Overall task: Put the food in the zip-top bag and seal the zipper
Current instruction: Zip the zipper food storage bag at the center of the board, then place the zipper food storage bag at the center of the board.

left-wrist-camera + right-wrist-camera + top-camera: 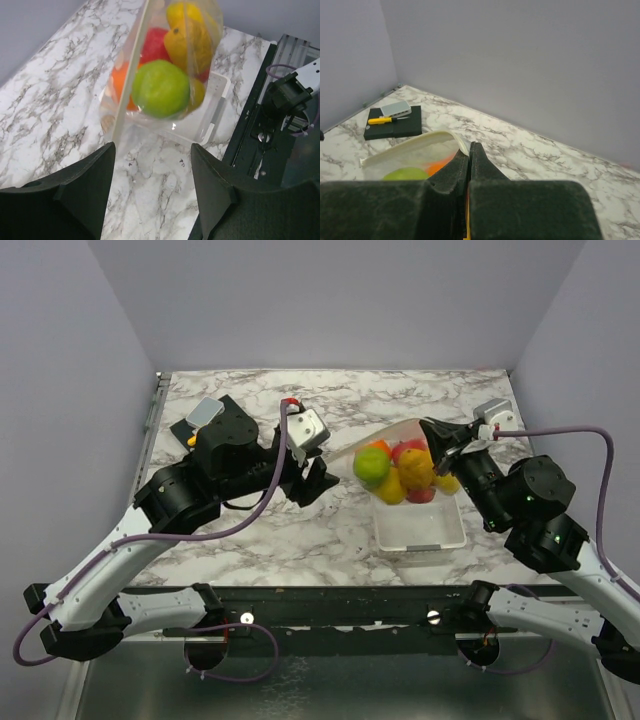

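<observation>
From the top view I see the zip-top bag (398, 462) held up over the far end of the white tray (425, 532) on the marble worktop (290, 540). The food (372, 467) is bunched inside it: a green piece towards the left, orange and red behind it, and yellow ones on the right. I cannot tell whether the bag's bottom rests in the tray or hangs just above it. The right gripper (438, 446) has its jaws pressed together on the bag's right top corner, pinching the zipper (417, 139), which runs off to the left from the closed tips in the right wrist view. The left gripper (151, 150) is at the bag's other end with its jaws spread wide and nothing between them. The pale zip strip slants away just beyond them, apart from both fingers (97, 172). I cannot tell whether the strip is pressed closed along its length. A black block (232, 423) carrying a yellow tool and a grey block lies at the worktop's far left.
</observation>
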Available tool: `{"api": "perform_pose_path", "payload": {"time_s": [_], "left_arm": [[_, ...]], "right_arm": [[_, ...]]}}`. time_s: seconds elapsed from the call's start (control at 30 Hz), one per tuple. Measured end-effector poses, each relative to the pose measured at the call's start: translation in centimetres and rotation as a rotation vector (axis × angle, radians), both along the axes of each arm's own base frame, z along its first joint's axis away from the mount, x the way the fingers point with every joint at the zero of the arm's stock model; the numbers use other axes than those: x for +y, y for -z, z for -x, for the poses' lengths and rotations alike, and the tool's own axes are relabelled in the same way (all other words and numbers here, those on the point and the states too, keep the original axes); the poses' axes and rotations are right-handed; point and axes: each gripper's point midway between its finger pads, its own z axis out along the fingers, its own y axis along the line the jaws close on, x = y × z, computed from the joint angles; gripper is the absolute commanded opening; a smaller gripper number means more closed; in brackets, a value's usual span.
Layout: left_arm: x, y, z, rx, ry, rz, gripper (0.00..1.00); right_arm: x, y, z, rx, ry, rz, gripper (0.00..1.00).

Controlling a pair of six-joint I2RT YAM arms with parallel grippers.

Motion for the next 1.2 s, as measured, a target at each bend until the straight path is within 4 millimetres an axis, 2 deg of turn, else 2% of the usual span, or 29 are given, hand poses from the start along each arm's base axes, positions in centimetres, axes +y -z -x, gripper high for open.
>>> {"api": "perform_pose_path", "payload": {"time_s": [0.23,0.77,0.93,1.2], "left_arm": [[-0.6,-2.5,-0.5,-0.047,0.004,0.046,0.66],[-3.2,-2.2,0.8,-0.028,0.16,0.058,0.66],[-3.6,-1.0,0.7,-0.013,0.167,0.044,0.66],[-3.8,3.0,0.5,0.044,0.166,-0.02,0.61]], "right_arm": [[2.1,1.7,1.0,0.076,-0.12,-0.006,0.01],[8.6,4.7,4.1,0.234,-0.467,-0.039,0.01],[9.6,5.0,4.9,0.264,-0.527,-0.049,0.01],[10.4,4.9,5.5,0.278,-0.58,-0.064,0.01]]}}
